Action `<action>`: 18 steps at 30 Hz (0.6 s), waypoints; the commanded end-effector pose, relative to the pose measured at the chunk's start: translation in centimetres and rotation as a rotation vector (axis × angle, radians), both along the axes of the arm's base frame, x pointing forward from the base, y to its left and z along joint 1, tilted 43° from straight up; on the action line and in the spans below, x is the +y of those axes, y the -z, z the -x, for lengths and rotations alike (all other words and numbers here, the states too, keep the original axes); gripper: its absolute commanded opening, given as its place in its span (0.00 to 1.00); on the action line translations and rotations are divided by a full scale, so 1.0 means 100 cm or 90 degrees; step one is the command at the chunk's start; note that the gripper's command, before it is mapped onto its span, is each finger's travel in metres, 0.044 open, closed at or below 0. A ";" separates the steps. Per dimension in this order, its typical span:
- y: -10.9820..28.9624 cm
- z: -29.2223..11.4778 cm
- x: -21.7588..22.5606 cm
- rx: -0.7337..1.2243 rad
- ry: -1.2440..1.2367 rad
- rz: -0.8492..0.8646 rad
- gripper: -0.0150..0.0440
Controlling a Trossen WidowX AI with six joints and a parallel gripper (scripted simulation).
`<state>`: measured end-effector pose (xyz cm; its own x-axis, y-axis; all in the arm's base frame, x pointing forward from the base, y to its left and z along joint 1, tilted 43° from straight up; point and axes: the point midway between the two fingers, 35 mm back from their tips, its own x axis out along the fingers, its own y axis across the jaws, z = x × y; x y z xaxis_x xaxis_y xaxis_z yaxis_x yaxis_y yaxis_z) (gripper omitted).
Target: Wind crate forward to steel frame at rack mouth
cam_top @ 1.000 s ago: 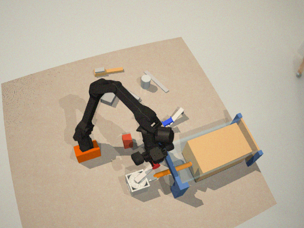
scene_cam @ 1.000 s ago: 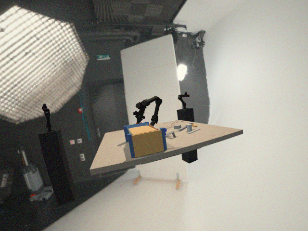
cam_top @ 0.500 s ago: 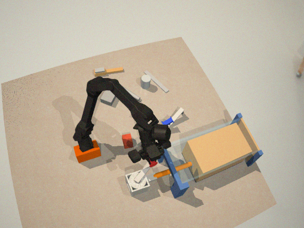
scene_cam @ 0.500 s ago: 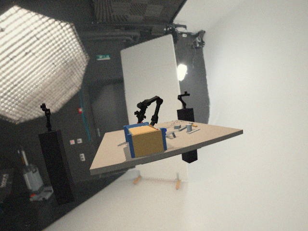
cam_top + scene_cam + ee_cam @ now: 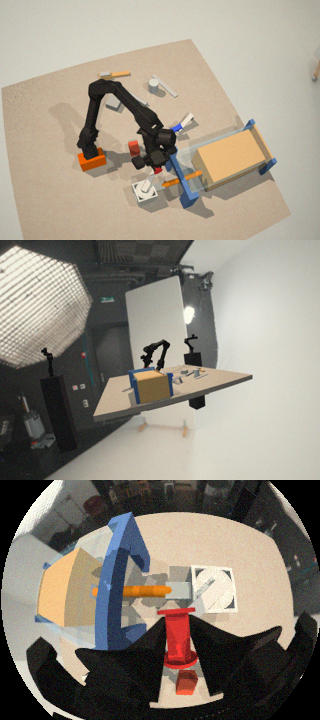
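The crate [image 5: 230,157] sits in the clear cubby [image 5: 206,147] near the bench's right edge, behind the blue frame [image 5: 182,178]. An orange bar [image 5: 180,180] crosses the frame's mouth. The gripper [image 5: 158,169] clamps the winch handle's red knob [image 5: 178,636] beside the winch [image 5: 144,192].

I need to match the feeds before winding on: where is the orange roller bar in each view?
Top: orange roller bar lower middle, crossing the blue frame.
Exterior: not visible, hidden behind the crate.
Wrist: left of centre, crossing the frame, above the red knob.
Shared landmark: the blue frame.

arm [image 5: 134,108] bent, pincer [image 5: 157,169] clamped, pointing down
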<state>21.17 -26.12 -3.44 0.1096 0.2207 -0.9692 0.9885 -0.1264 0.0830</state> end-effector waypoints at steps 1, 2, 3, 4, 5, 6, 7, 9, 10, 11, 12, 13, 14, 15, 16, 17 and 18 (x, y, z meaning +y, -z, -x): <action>0.005 0.007 0.020 0.011 -0.004 -0.036 0.25; 0.005 0.008 0.021 0.011 -0.004 -0.036 0.25; 0.005 0.009 0.021 0.011 -0.004 -0.036 0.25; 0.004 0.010 0.022 0.011 -0.004 -0.036 0.25; 0.004 0.010 0.022 0.011 -0.004 -0.036 0.25; 0.003 0.011 0.023 0.011 -0.004 -0.036 0.25; 0.003 0.012 0.024 0.011 -0.004 -0.036 0.25; 0.002 0.013 0.025 0.011 -0.004 -0.037 0.25; 0.002 0.014 0.025 0.011 -0.004 -0.037 0.25; 0.002 0.015 0.026 0.011 -0.004 -0.037 0.25; 0.001 0.016 0.027 0.011 -0.004 -0.037 0.25; 0.001 0.016 0.027 0.011 -0.004 -0.037 0.25; 0.000 0.017 0.028 0.011 -0.004 -0.037 0.25; 0.000 0.018 0.028 0.011 -0.004 -0.037 0.25; 0.000 0.019 0.029 0.011 -0.004 -0.037 0.25; 0.000 0.020 0.029 0.012 -0.004 -0.037 0.25; -0.001 0.021 0.030 0.012 -0.004 -0.037 0.25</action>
